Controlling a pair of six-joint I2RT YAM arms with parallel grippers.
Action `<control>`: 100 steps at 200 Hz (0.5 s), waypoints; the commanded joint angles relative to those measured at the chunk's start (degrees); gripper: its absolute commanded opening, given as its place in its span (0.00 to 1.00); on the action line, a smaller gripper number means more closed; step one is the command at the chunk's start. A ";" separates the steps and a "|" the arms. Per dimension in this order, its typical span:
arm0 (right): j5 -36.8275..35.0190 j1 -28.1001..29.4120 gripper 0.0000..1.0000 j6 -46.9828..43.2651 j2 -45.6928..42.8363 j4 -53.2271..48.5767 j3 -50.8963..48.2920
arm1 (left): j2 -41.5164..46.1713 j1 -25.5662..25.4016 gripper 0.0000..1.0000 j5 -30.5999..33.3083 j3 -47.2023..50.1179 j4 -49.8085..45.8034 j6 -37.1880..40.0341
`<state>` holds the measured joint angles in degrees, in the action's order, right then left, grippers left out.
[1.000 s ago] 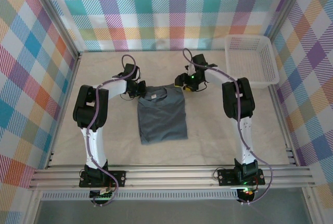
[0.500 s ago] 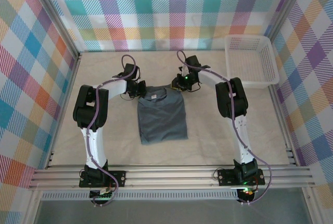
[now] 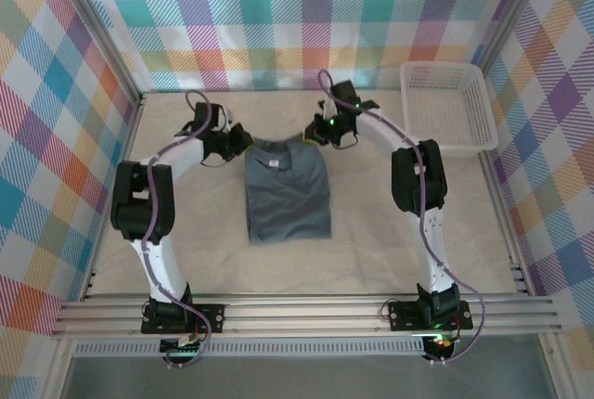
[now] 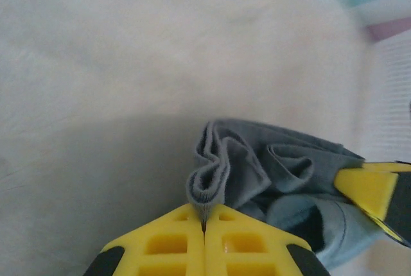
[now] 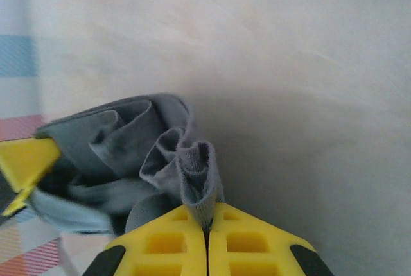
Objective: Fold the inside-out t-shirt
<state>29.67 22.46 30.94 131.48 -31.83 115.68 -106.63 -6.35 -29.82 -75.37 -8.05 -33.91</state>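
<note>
The left arm (image 3: 139, 213) is reaching out over the worktop (image 3: 362, 232) to the far left corner of the inside-out t-shirt (image 3: 288, 190). Its jaws are pressing fully together on a thin, bunched ridge of the grey cotton (image 4: 209, 183). The shirt is hanging as a narrow rectangle over the middle of the worktop, between the two arms, with its collar end lifted and farthest from the bases. Its sides are apparently already turned in.

The right arm (image 3: 419, 181) is mirroring this at the far right corner. Its jaws are likewise pinching shut on a rolled fold of the same cloth (image 5: 196, 180). Holding both far corners at once is probably meant to keep that edge taut and level, so it can be carried towards the near hem and laid down as a clean crosswise fold.

The worktop is showing as a pale beige, slightly rumpled covering, offering little friction to snag the fabric. A white mesh basket (image 3: 408, 111) is sitting at the far right corner, well apart from the shirt. Bright multicoloured plaid panels are enclosing the cell on three sides, with aluminium rails framing the near edge.
</note>
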 commanded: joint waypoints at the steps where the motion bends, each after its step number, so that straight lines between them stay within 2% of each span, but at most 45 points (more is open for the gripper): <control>1: 5.23 -1.20 0.00 1.03 -8.50 -1.60 10.22 | 9.82 2.65 0.00 -7.18 -4.54 6.16 -5.88; 22: 7.18 -2.02 0.00 0.39 -11.62 -0.28 12.24 | 15.69 4.06 0.00 -8.36 -4.49 6.41 -7.56; 39: 9.59 -1.93 0.00 -1.02 -13.78 1.57 8.18 | 18.75 3.83 0.00 -8.76 -0.30 5.67 -7.66; 100: 10.88 -1.43 0.00 -1.46 -23.09 11.26 -32.22 | 27.02 0.91 0.00 -5.29 30.34 3.97 -6.87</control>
<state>38.70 20.49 30.59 108.53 -21.30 96.79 -80.93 -4.14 -35.66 -54.96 -0.14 -39.97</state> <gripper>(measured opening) 0.060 0.058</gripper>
